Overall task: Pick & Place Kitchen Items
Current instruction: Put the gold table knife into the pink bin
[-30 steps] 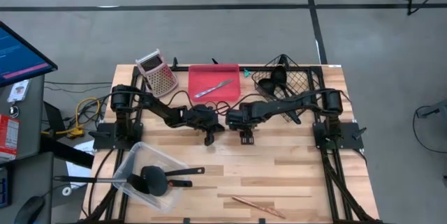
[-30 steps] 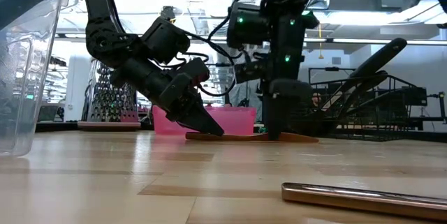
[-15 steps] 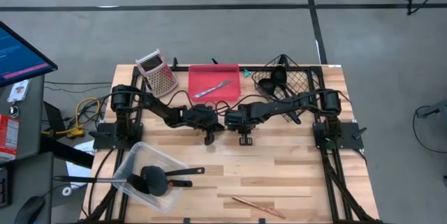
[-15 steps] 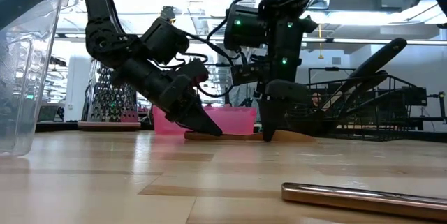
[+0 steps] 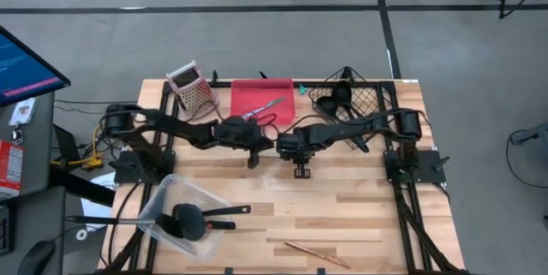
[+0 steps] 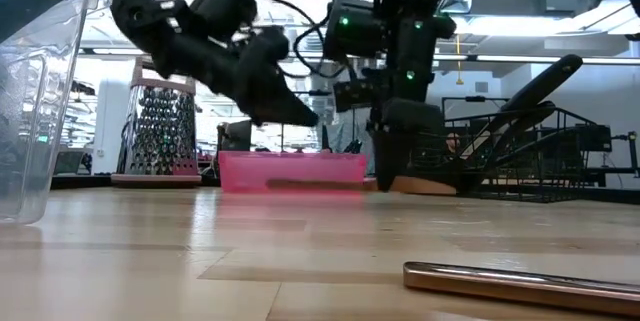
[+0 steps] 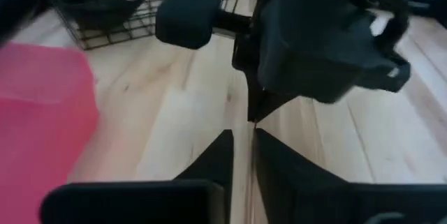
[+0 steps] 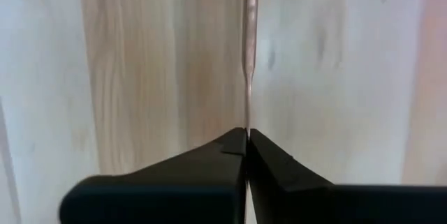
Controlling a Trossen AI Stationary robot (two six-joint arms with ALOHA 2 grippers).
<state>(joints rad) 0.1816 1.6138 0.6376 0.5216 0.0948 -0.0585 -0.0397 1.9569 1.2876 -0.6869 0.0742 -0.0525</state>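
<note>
In the middle of the frame, the right end effector (image 8: 246, 140) pinches a thin copper-coloured piece (image 8: 248, 56) on the tabletop (image 5: 342, 206), while the left end effector (image 7: 241, 154) is nearly closed and holds nothing.

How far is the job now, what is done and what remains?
Done: black utensils lie in the clear container. In hand: right gripper shut on a thin copper piece at mid-table, left gripper beside it. Left: another copper utensil near the front edge, more in the wire basket.

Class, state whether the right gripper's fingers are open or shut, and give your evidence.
Shut. In the wrist view the right gripper has its fingers pressed together on a thin copper-coloured utensil.
</note>
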